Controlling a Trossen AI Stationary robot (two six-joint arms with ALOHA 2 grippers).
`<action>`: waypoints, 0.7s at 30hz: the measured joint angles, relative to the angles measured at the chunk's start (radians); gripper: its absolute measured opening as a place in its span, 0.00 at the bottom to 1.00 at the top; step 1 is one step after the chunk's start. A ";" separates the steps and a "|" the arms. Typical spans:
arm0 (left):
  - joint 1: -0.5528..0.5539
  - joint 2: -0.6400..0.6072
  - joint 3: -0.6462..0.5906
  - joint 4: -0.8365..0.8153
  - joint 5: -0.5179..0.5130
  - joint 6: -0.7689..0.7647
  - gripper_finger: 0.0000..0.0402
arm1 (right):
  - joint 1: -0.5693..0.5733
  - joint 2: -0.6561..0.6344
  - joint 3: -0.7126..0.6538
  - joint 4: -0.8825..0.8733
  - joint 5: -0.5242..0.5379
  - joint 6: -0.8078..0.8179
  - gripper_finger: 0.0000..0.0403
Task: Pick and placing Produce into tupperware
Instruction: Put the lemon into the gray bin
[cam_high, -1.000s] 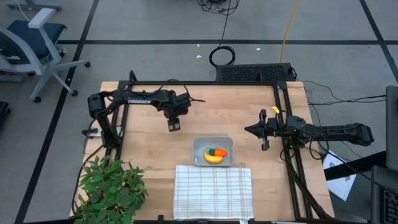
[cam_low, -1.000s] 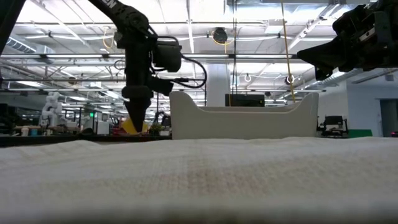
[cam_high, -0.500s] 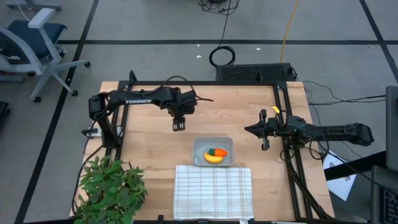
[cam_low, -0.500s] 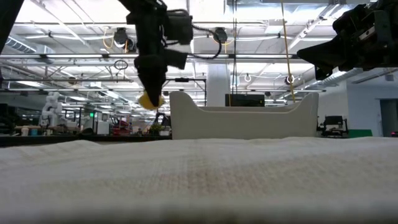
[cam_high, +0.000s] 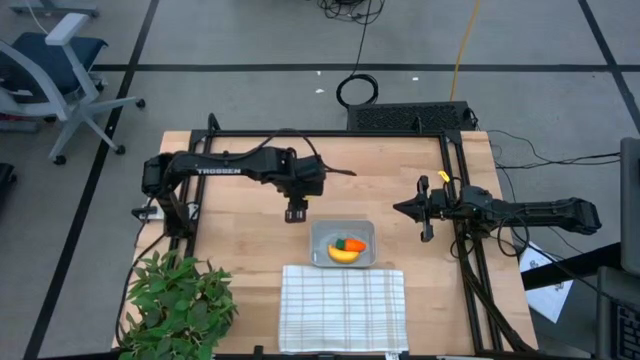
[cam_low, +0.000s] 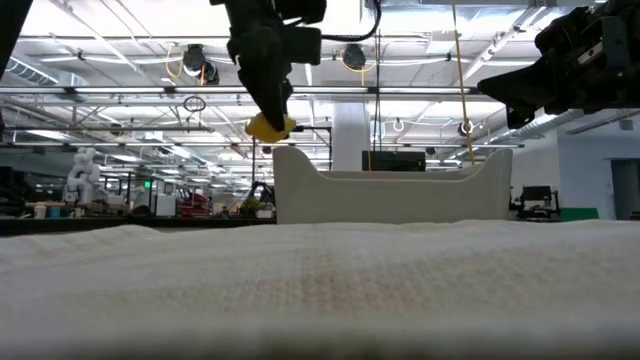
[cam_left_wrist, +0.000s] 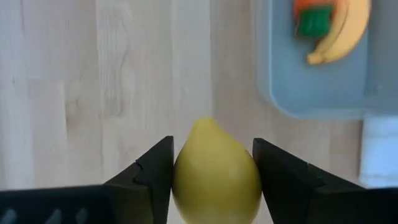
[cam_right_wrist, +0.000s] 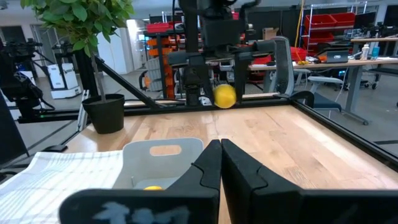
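Observation:
My left gripper (cam_high: 296, 213) hangs above the wooden table, just to the far left of the tupperware (cam_high: 320, 232), and is shut on the small round yellow fruit (cam_left_wrist: 216, 177). That fruit also shows in the low view (cam_low: 268, 126) and the right wrist view (cam_right_wrist: 224, 96). The translucent grey tupperware (cam_left_wrist: 311, 93) holds the yellow banana (cam_high: 343, 257) and the orange carrot with its green top (cam_high: 350, 243). My right gripper (cam_high: 398, 209) waits shut at the table's right side, pointing level toward the left. My left gripper pinches the round yellow fruit by its two opposite sides (cam_left_wrist: 180, 177) between its two fingers (cam_left_wrist: 152, 168). The fingers come from above, pointing steeply down. The fruit is lifted clear of the table, its pointed tip sticking out past the fingertips.
A white checked cloth (cam_high: 343, 305) lies just near of the tupperware. A leafy green plant (cam_high: 178, 305) stands at the near left corner. A black metal frame (cam_high: 455, 200) runs along the table's edges. Bare wood lies between my left gripper and the tupperware.
My left gripper has risen and gone toward the table's right and near edges, toward the tupperware. It carries the yellow fruit, which has come up from close to the table to well clear of it. The fingers have stayed shut on it.

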 joint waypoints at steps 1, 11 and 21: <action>-0.005 0.000 0.000 0.015 0.002 -0.012 0.47 | 0.000 0.000 0.000 0.000 0.000 0.000 0.00; -0.070 0.000 0.000 0.182 0.062 -0.114 0.48 | 0.000 0.000 0.000 0.007 0.000 0.000 0.00; -0.160 0.000 0.000 0.326 0.015 -0.129 0.48 | 0.000 0.000 0.000 0.008 0.000 0.000 0.00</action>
